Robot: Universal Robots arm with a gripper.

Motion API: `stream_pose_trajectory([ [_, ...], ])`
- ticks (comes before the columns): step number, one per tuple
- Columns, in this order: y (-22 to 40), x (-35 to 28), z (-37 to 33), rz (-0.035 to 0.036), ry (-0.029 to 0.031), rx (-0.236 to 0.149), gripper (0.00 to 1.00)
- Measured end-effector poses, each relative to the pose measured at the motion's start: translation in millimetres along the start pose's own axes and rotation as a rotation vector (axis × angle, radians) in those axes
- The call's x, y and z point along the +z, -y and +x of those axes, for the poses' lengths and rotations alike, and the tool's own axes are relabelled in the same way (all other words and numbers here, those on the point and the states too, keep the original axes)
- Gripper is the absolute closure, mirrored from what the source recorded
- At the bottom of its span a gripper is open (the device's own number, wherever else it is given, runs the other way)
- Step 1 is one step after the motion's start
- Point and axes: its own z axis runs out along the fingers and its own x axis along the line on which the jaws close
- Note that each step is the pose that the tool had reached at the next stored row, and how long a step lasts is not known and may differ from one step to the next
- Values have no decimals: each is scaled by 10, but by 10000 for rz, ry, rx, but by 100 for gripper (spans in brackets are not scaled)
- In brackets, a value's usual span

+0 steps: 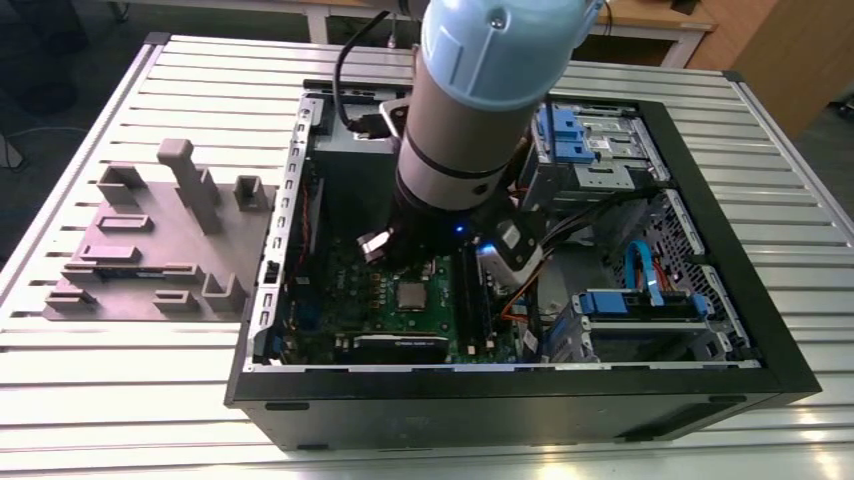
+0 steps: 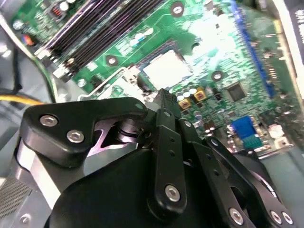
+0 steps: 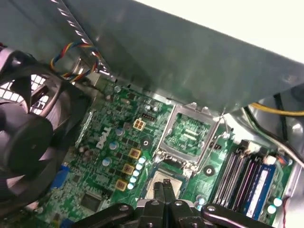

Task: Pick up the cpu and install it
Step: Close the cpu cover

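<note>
The open computer case [image 1: 694, 290] lies on its side on the slatted metal table [image 1: 120, 370], and the arm [image 1: 467, 120] reaches down into it over the green motherboard [image 1: 400, 320]. The cpu [image 1: 412, 294] sits flat on the board in its socket area, its pale metal top showing in the exterior view and again in the second wrist view [image 2: 167, 69], just beyond the fingertips. The gripper [image 3: 164, 187] hangs directly above the chip with its two black fingers [image 2: 164, 102] pressed together and nothing between them; whether the tips touch the chip's surface is hard to judge from these angles. In the first wrist view the hinged socket frame [image 3: 188, 133] stands tipped open beside the chip [image 3: 166, 186]. The case also holds memory sticks [image 3: 247, 175] in their slots, a black fan [image 3: 28, 142] against one wall, and blue drive brackets [image 1: 567, 135] toward the exterior view's right. A grey plastic fixture [image 1: 160, 240] with upright blocks stands on the table outside the case, at the exterior view's left.
</note>
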Motion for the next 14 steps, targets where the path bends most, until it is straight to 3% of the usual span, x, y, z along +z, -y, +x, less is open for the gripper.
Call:
stream_pose_trajectory([
  [3, 9, -3, -22, -404, 270, -90, 89],
  [4, 14, -5, -35, -469, 341, -104, 89],
  [6, 26, -8, -69, -498, 444, -126, 89],
  [8, 41, -8, -110, -482, 495, -141, 89],
  [12, 61, 3, -175, -479, 481, -241, 89],
  [14, 61, 6, -175, -476, 416, -588, 89],
])
